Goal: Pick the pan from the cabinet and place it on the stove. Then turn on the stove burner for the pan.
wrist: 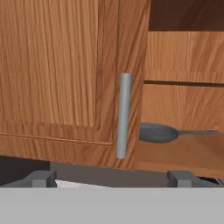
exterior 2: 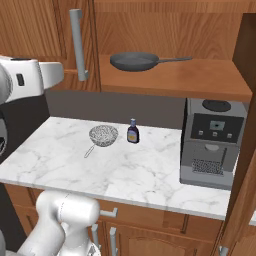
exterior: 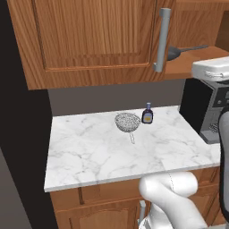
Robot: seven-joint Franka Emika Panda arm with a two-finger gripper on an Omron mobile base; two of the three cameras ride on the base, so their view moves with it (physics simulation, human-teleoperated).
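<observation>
The pan (exterior 2: 134, 61) lies on the bottom shelf of the open right half of the cabinet (exterior 2: 200, 77), its long handle pointing right. It also shows as the pan (wrist: 157, 132) just right of the shut left door, and as the pan (exterior: 175, 53) behind that door's edge. My gripper (wrist: 113, 179) is open and empty. It hovers in front of the cabinet (wrist: 52, 65), facing the door's grey bar handle (wrist: 124, 114), short of and left of the pan. The stove is out of view.
On the marble counter (exterior: 89, 152) lie a wire-mesh strainer (exterior 2: 103, 135) and a small dark bottle (exterior 2: 132, 131). A grey coffee machine (exterior 2: 212, 142) stands at the right under the shelf. The swung-open cabinet door (exterior 2: 245, 165) hangs at the far right.
</observation>
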